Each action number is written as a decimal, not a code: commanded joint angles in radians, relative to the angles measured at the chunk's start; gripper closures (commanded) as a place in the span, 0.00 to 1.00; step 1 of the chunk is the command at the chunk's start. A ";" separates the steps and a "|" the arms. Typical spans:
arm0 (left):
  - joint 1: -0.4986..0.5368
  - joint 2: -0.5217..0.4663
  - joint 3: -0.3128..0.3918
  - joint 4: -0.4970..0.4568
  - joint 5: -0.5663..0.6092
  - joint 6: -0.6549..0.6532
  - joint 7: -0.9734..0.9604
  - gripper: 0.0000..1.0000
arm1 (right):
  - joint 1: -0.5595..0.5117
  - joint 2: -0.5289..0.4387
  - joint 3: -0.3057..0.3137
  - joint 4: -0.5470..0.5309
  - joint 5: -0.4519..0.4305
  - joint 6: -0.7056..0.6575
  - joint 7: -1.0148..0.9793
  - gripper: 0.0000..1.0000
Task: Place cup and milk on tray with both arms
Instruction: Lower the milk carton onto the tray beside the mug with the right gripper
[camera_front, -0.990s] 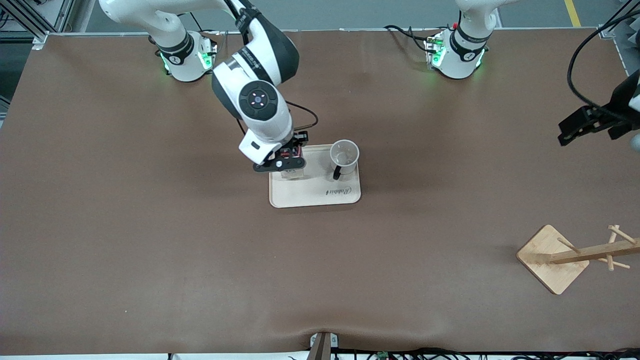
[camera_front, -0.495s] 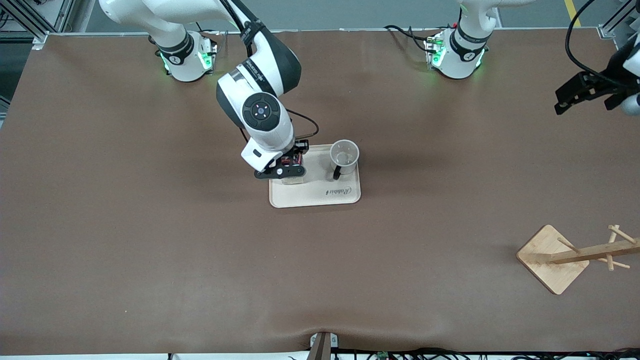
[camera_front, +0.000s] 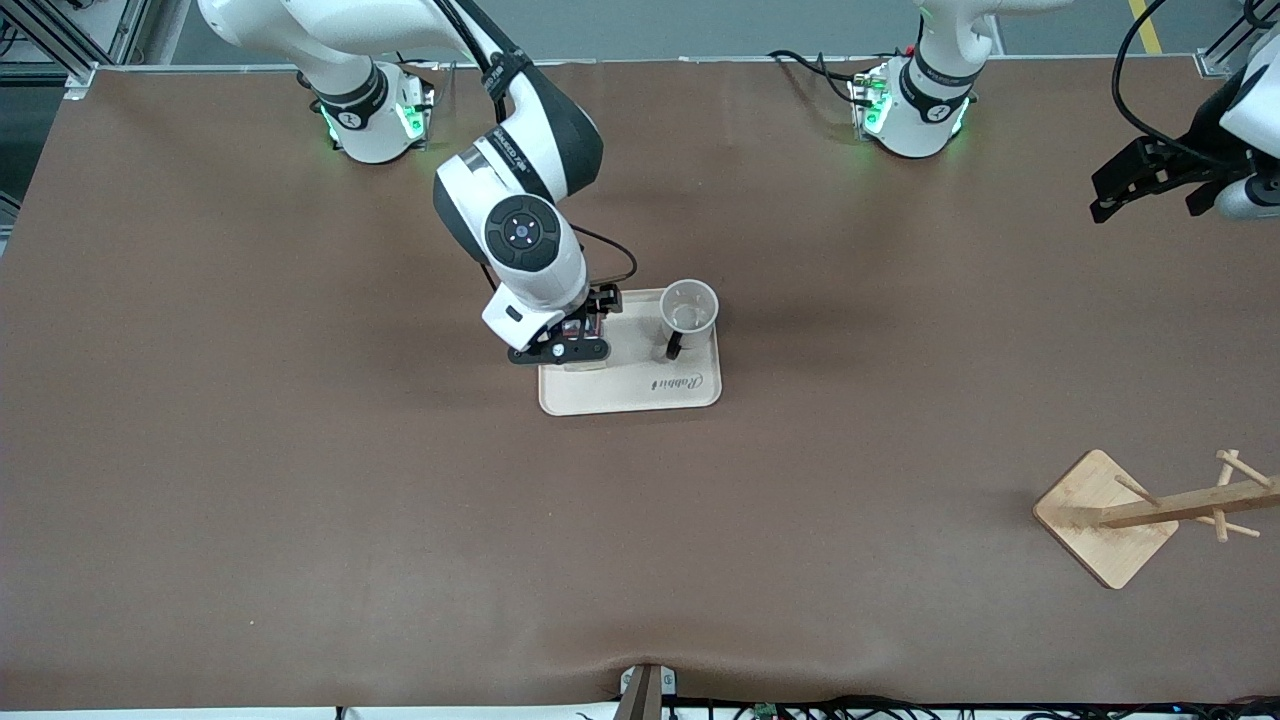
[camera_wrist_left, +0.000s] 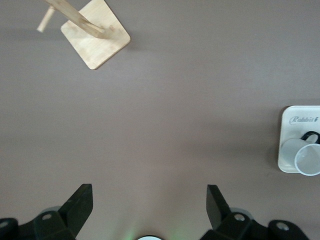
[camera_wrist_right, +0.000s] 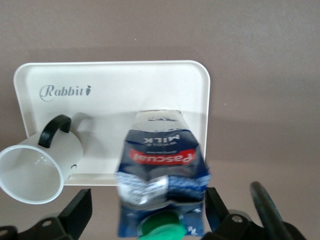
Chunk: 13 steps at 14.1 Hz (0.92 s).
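On the cream rectangular tray (camera_front: 640, 395) I find the white mug (camera_front: 689, 312) and the dark-blue milk carton (camera_wrist_right: 162, 172) standing; my right gripper (camera_front: 566, 347) sits spread around the carton. My left gripper (camera_front: 1143, 182) waits, fingers parted and holding nothing, over the table's left-arm end.

The white cup (camera_front: 689, 312) is standing upright on the cream tray (camera_front: 630, 390) — beside it the dark-blue, green-capped milk (camera_wrist_right: 162, 187) is sitting upright toward the right arm's end.
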 joint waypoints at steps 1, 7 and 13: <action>0.000 0.003 0.010 -0.007 -0.029 0.023 0.009 0.00 | -0.006 -0.012 0.004 0.045 0.000 -0.038 0.008 0.00; 0.001 0.013 0.008 -0.004 0.002 0.046 -0.002 0.00 | -0.057 -0.033 -0.033 0.321 -0.009 -0.374 -0.006 0.00; 0.003 0.007 0.021 0.002 0.060 0.043 -0.007 0.00 | -0.221 -0.136 -0.035 0.383 -0.095 -0.529 -0.015 0.00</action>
